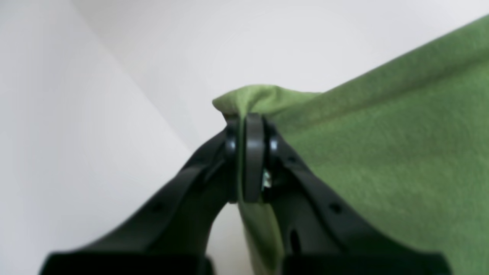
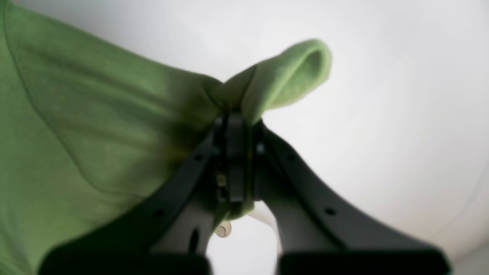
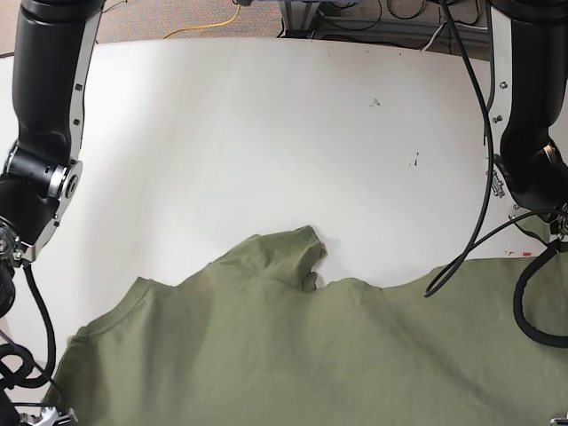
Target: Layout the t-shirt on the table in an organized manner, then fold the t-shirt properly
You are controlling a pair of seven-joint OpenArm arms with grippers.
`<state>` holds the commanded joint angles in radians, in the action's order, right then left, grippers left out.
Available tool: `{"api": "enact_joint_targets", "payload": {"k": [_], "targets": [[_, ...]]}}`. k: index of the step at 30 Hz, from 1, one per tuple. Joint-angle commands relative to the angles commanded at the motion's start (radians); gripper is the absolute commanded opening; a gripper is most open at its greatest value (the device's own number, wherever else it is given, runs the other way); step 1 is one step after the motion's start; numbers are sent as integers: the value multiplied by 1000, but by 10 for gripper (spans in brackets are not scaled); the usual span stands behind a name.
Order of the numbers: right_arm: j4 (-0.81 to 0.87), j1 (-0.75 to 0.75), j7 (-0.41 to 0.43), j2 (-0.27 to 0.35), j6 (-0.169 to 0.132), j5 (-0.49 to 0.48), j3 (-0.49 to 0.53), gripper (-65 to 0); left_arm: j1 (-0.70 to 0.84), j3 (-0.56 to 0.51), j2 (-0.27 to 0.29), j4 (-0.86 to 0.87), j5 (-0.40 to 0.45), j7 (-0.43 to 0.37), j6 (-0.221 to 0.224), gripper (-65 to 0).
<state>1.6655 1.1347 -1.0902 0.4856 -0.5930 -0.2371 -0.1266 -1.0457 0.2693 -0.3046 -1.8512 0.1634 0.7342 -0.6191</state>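
Robot lab: white table (image 3: 266, 133), loose cables (image 3: 355, 18), carpeted floor (image 3: 160, 18).

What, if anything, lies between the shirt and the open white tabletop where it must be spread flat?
Nothing visible does. Each tool, left and right, is shut on the t-shirt. In the base view the table beyond the shirt is bare apart from a few small dark specks.
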Motion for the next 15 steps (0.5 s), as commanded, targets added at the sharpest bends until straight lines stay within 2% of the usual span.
{"api": "enact_joint_targets", "payload": {"k": [7, 11, 15], "targets": [[-55, 57, 2, 2, 0, 3, 37, -637, -44, -6, 2, 46, 0, 0, 0, -646], [-64, 83, 2, 32, 0, -5, 78, -637, -61, -11, 3, 48, 0, 2, 0, -646], [-64, 107, 0, 38, 0, -5, 86, -637, -80, -49, 3, 46, 2, 2, 0, -646]]}}
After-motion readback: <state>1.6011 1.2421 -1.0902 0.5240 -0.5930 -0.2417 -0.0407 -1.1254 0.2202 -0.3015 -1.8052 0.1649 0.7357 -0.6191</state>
